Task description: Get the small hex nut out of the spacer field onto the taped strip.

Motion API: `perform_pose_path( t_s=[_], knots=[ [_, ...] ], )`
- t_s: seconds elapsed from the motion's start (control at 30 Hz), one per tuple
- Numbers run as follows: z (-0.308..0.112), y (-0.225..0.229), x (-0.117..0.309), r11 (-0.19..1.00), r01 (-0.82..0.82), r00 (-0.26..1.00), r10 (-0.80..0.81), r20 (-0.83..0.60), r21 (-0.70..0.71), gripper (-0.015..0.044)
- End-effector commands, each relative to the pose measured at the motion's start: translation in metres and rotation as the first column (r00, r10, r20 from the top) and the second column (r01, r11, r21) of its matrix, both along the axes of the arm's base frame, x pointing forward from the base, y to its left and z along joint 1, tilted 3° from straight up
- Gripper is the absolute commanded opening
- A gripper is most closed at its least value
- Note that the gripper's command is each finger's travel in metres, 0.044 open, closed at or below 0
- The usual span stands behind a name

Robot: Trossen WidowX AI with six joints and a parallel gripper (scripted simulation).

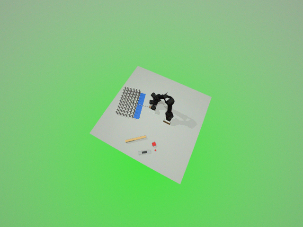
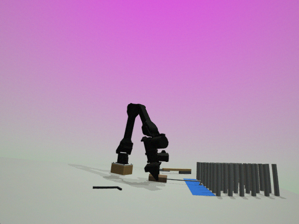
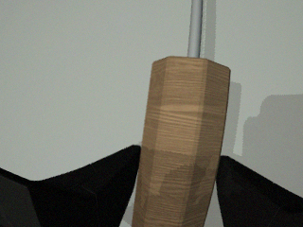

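My gripper is shut on the wooden handle of a thin metal rod tool, low over the table. Its rod reaches across the blue taped strip. The rod's far end is at the front edge of the standing grey spacers, with a small dark shape beneath it; I cannot tell whether this is the hook tip or the nut. The nut is not clearly visible. The spacers look upright.
A black bent tool lies on the table beside the arm. A long wooden bar, a grey object with a dark centre, a red block and a smaller red piece lie away from the spacers.
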State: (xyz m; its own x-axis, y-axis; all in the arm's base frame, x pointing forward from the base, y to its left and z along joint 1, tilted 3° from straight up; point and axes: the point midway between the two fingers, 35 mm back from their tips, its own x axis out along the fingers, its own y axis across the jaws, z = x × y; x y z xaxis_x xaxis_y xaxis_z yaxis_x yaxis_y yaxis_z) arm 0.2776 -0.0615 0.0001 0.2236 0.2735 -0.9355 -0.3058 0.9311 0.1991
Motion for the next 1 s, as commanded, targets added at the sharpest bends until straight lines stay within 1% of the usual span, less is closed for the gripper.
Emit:
perform_pose_path(
  t_s=[0.0, 0.73, 0.97],
  knots=[
    [0.003, 0.0, -0.001, 1.0, -0.005, 1.0, 0.005, 0.002, 0.001, 0.0],
    [0.021, 0.001, 0.003, 1.0, -0.001, 1.0, 0.001, 0.004, 0.0, 0.0],
    [0.025, -0.004, -0.016, 1.0, -0.003, 1.0, 0.003, 0.003, -0.001, 0.0]
  ],
)
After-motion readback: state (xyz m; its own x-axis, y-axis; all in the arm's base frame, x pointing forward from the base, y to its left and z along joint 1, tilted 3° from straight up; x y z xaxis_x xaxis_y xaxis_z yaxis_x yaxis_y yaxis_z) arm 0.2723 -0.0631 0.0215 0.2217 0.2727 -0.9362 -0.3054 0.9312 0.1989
